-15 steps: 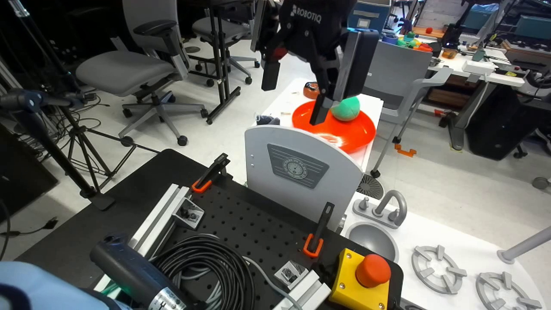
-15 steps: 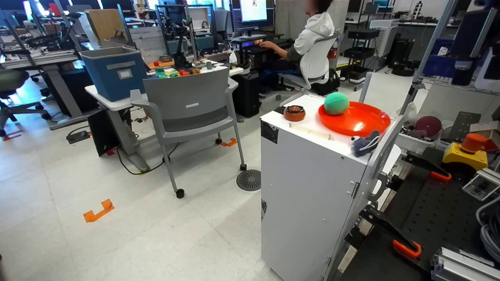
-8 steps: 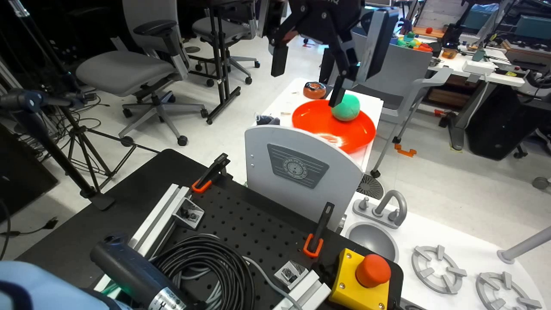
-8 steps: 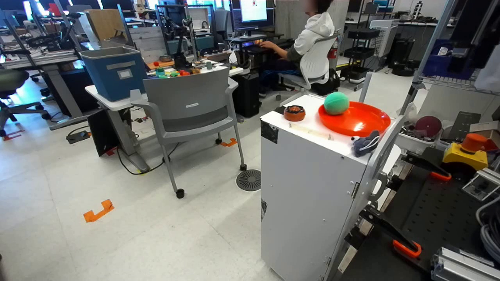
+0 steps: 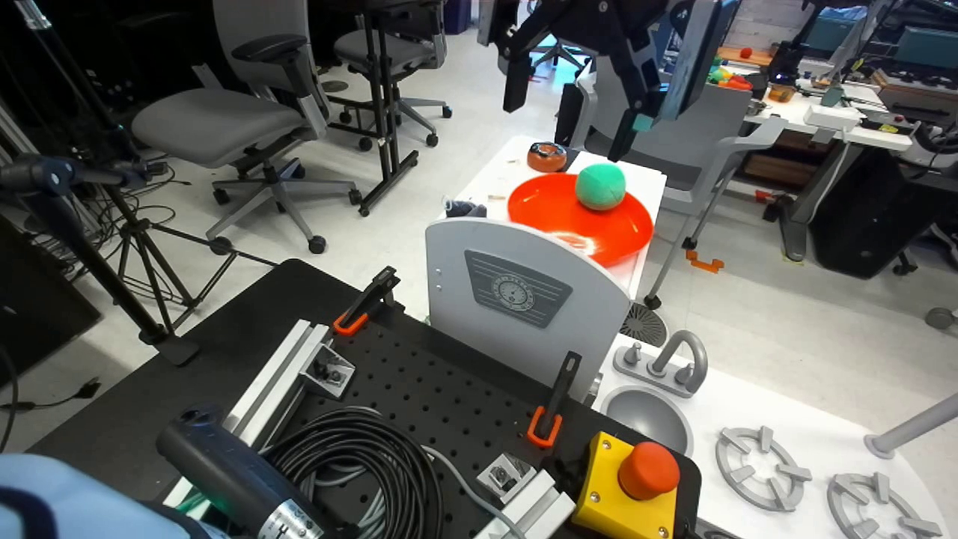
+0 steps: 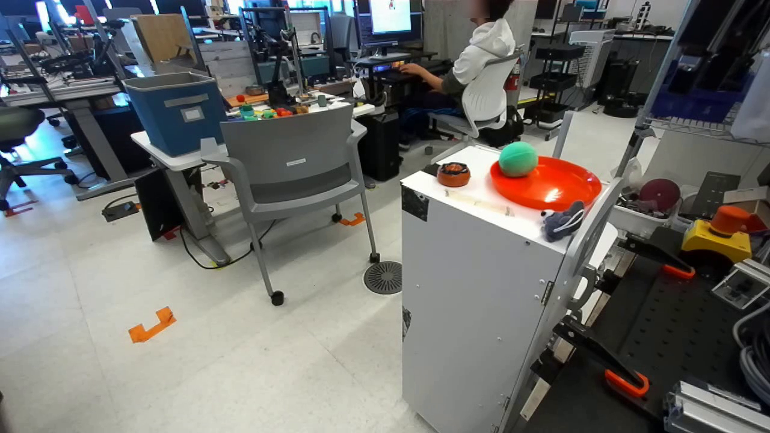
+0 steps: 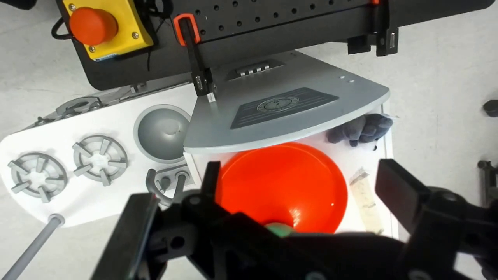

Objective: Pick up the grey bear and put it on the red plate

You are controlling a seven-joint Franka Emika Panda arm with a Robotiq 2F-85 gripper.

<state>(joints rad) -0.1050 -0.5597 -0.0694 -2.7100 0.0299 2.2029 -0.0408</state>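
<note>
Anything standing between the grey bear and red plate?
Nothing visible between the grey bear and the red plate. The green ball sits on the plate, away from the bear; the grey panel stands beside both.

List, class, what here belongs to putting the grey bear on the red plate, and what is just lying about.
For the job:
grey bear
red plate
pincer, open

Lying about:
green ball, on the plate
orange-brown round thing
coiled cables
blue bin
</note>
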